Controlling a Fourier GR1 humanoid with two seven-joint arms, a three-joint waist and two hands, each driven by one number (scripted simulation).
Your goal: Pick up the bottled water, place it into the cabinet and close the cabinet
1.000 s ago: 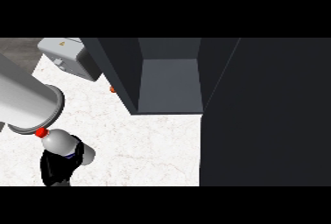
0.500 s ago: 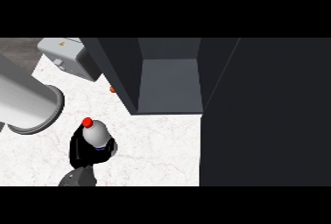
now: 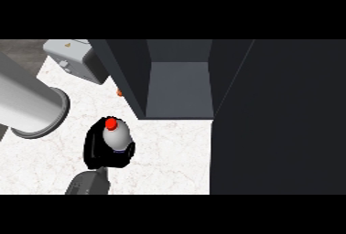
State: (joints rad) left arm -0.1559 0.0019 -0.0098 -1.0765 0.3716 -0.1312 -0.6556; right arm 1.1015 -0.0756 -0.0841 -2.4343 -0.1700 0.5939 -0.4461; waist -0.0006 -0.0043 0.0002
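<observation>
The bottle (image 3: 116,135) sits low and left of centre over the white counter (image 3: 169,151), red cap (image 3: 111,122) pointing up toward the camera, so its long axis runs close to the line of sight with the cap tipped slightly toward twelve o'clock. A black hand (image 3: 98,151) is wrapped round it from the seven o'clock side, fingers curled about the body, with a grey forearm (image 3: 88,185) coming up from the bottom edge. From this view alone I can't say for certain which arm that is; it enters left of centre, so I'd judge it the left. The other hand doesn't show.

Now the relation that matters: the open cabinet (image 3: 177,89) lies at about one o'clock from the bottle, its grey shelf floor facing us between dark side walls, close to the bottle. The next move looks like a carry up and to the right, cap kept upright, clearing the cabinet's left wall. A broad dark panel (image 3: 277,119) fills the right side, likely the door, though that's hard to confirm.

At ten o'clock a big grey cylinder (image 3: 30,103) crosses the frame, and a grey box (image 3: 74,59) sits at eleven.
</observation>
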